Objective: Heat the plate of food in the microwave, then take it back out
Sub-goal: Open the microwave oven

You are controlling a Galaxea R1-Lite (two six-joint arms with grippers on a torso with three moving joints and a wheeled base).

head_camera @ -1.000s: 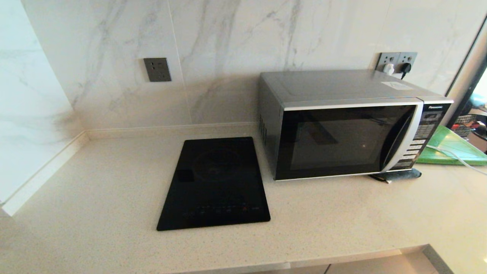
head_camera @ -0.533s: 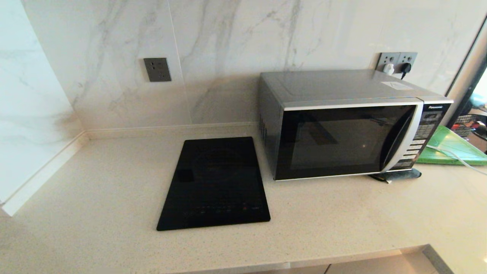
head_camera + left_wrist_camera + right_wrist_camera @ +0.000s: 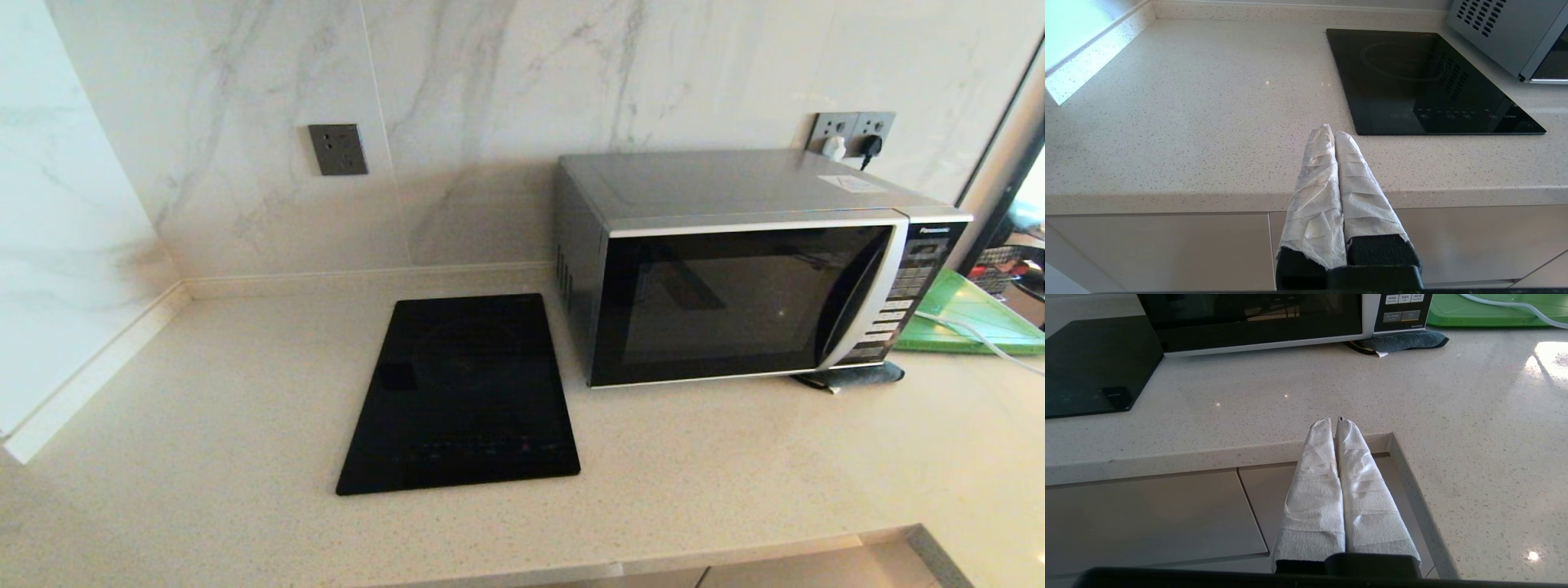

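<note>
The silver-grey microwave point(image 3: 735, 261) stands at the back right of the counter with its black glass door closed; its lower front point(image 3: 1249, 330) and side corner point(image 3: 1506, 32) show in the wrist views. The lavender plate of food is out of view. My left gripper point(image 3: 1331, 130) is shut and empty, held in front of the counter's front edge, left of the cooktop. My right gripper point(image 3: 1333, 422) is shut and empty too, at the counter's front edge before the microwave. Neither arm shows in the head view.
A flat black glass cooktop point(image 3: 465, 392) lies left of the microwave. A green cutting board point(image 3: 971, 318) with a white cable sits to its right. A dark folded cloth point(image 3: 849, 377) is tucked under the microwave's right front corner. The counter juts forward at the right point(image 3: 1392, 437).
</note>
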